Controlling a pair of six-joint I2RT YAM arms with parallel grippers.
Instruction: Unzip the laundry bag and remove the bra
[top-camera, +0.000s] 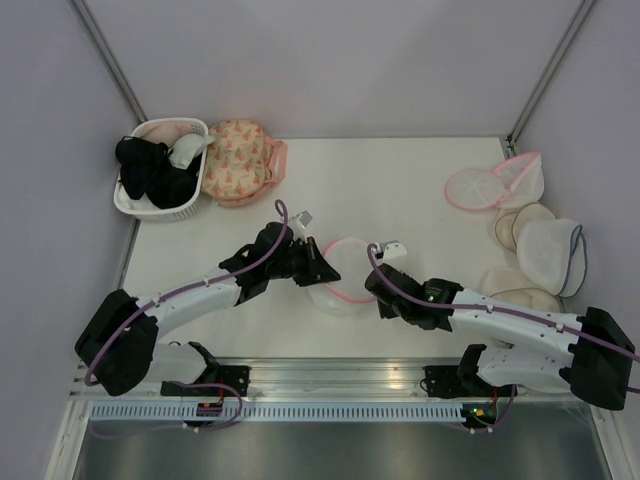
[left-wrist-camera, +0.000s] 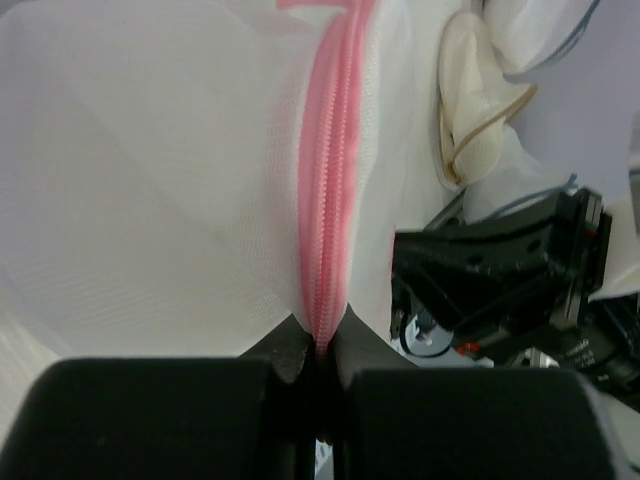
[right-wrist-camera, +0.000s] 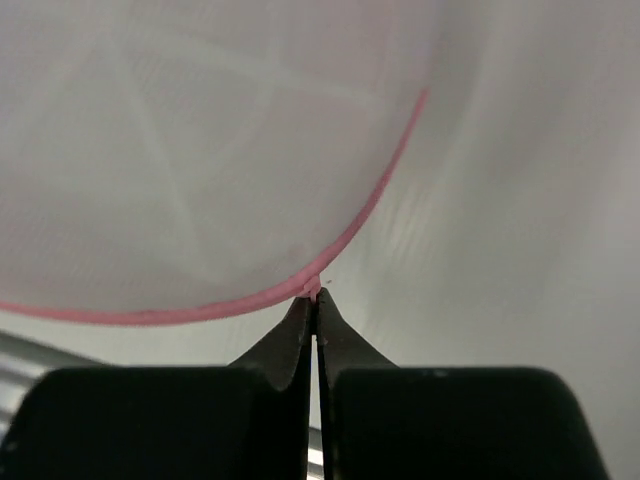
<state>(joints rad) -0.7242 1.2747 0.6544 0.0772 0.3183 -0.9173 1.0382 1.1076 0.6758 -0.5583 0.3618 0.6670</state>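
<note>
A: While the round white mesh laundry bag (top-camera: 345, 272), pink-rimmed, is held up over the desk (top-camera: 400, 190), where is it gripped?
B: Its pink zipper (left-wrist-camera: 325, 200) is clenched by the left tool (left-wrist-camera: 318, 345), its rim (right-wrist-camera: 370, 215) by the right tool (right-wrist-camera: 315, 300); limp, light mesh is expected.

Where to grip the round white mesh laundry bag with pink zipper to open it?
On the laundry bag, pinch the pink zipper ridge edge-on from the left, as the left hand does: it stands raised, the mesh is slack.
</note>
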